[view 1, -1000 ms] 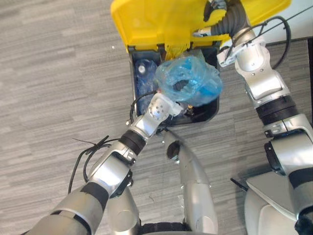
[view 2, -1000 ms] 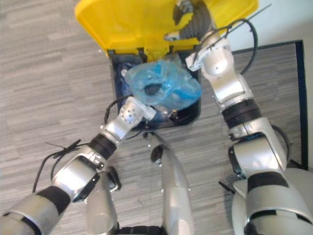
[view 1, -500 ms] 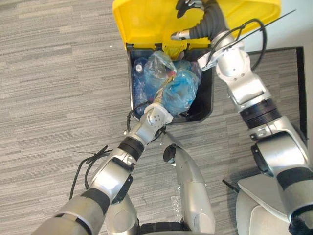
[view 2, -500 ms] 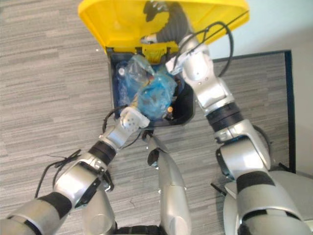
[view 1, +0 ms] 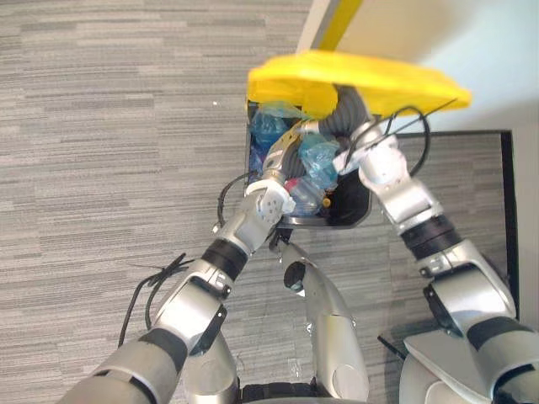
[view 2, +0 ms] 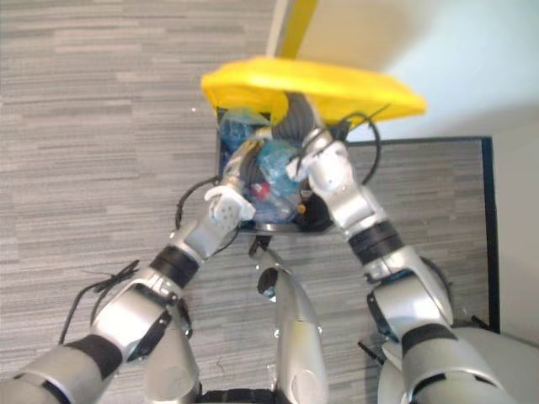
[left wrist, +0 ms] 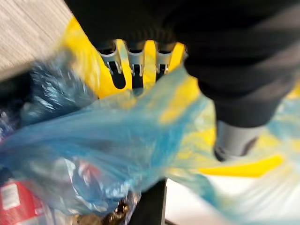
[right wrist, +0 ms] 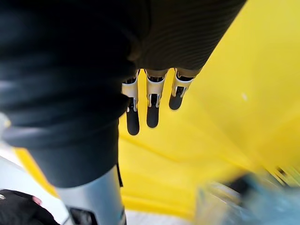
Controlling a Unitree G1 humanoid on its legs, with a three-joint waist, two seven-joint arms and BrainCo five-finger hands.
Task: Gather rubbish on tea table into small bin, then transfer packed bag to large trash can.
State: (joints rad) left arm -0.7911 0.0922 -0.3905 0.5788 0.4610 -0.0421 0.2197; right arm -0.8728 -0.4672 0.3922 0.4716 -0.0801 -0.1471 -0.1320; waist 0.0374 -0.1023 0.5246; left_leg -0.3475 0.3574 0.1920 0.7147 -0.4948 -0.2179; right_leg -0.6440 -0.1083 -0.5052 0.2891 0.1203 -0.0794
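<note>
Grey carpet (view 1: 101,126), perhaps a mat (view 1: 482,172) (dark-edged).

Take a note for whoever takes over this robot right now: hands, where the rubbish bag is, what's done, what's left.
Right hand: open, straight fingers propping the yellow lid from beneath.
Left hand: inside the large trash can, against the blue bag; grip unclear.
Done: the bag is in the can.
Left: withdraw both hands and let the lid close.

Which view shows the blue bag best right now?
The left wrist view: the blue bag spreads across it from close, contents showing through. Both eye views show it small, inside the dark trash can under the yellow lid. The right wrist view catches a pale blue edge.
</note>
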